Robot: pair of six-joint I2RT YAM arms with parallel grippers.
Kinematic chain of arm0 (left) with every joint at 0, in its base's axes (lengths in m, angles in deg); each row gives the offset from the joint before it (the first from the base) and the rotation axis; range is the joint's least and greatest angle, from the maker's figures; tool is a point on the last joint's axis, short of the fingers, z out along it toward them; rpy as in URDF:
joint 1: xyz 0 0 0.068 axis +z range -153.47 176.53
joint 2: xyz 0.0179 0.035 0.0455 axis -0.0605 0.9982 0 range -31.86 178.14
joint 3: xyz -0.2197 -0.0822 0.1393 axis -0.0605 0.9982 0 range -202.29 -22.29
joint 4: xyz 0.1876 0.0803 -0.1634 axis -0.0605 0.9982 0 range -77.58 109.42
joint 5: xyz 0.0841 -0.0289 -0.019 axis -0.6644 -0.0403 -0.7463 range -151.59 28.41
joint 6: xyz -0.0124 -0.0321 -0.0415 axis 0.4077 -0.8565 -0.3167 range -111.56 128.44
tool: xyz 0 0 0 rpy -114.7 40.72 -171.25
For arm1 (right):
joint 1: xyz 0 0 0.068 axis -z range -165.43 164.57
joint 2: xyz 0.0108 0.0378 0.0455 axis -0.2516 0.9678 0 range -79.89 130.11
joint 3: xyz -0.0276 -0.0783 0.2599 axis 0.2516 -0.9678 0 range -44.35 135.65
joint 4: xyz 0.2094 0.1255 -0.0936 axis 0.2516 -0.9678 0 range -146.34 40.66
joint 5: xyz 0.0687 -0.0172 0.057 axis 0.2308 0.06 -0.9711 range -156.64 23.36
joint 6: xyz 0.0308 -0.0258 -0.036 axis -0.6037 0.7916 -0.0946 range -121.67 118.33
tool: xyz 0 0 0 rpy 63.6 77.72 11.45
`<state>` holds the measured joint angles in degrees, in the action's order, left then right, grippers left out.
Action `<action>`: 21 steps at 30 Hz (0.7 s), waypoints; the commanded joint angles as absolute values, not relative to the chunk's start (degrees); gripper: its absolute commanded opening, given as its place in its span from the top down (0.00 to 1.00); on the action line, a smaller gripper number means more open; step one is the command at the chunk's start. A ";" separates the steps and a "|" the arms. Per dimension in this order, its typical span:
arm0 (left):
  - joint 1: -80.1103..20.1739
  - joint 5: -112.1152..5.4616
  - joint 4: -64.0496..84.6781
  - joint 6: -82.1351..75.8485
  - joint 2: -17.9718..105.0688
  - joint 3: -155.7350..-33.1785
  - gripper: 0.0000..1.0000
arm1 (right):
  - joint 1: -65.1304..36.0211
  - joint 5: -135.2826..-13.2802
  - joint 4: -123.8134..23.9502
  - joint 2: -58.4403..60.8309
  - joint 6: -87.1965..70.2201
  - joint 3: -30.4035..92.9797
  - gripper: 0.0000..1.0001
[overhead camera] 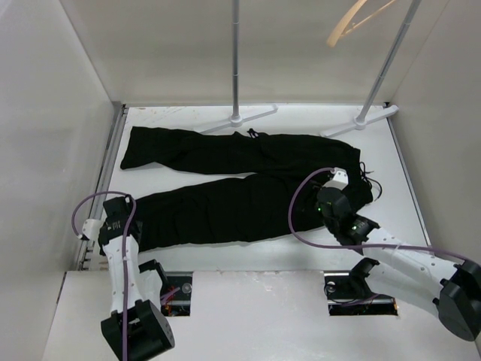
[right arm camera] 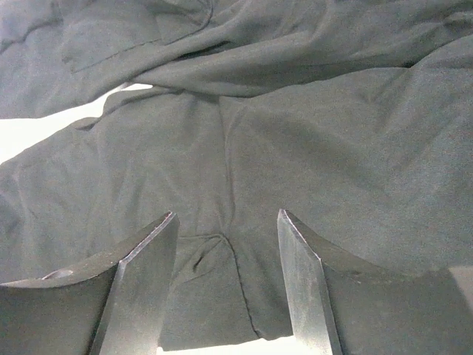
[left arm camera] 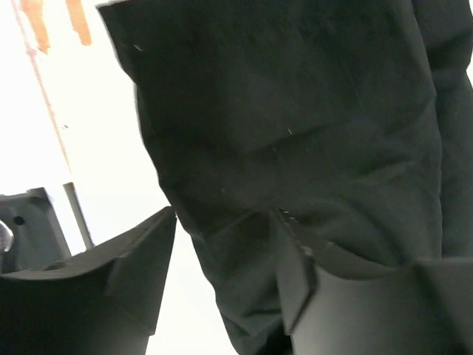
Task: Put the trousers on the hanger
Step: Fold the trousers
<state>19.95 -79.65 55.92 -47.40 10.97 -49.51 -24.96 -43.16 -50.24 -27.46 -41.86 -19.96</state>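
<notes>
Both pairs of jaws stand parted, with nothing clamped between them. The left gripper (left arm camera: 224, 214) hovers over the hem end of one leg of the black trousers (overhead camera: 225, 207); from its wrist camera, one finger (left arm camera: 111, 296) is over bare white table and the other is over the cloth. The right gripper (right arm camera: 228, 214) points down at the waist end, where its wrist camera shows wrinkled fabric and a seam lying loose between the two fingers.

Seen from above, the trousers lie spread flat on the white table (overhead camera: 263, 252), waist to the right and both legs stretching left, the near leg reaching the left gripper. The pale wooden hanger (overhead camera: 353, 19) hangs high at the top right, well apart from the trousers, beside the slanted rack pole (overhead camera: 387, 64). A second, upright pole (overhead camera: 235, 60) stands at the table's far edge, its foot just beyond the far leg.
</notes>
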 commanded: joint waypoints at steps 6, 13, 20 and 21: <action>21.90 -80.84 53.02 -48.69 14.20 -48.30 0.42 | -26.08 -44.32 -46.96 -28.38 -41.22 -18.86 0.37; 19.26 -81.80 51.10 -49.48 17.35 -48.04 0.52 | -26.08 -44.23 -46.96 -29.17 -41.40 -19.30 0.35; 19.34 -82.33 45.56 -51.24 20.88 -44.79 0.62 | -25.37 -43.79 -47.14 -30.75 -42.10 -20.09 0.31; 19.86 -82.16 44.07 -51.15 20.96 -44.18 0.68 | -24.94 -43.79 -47.14 -31.28 -42.36 -20.44 0.31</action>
<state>19.14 -81.12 47.33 -49.47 20.76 -46.28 -25.50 -44.16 -50.16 -29.32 -41.81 -19.99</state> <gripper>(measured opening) 0.342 0.687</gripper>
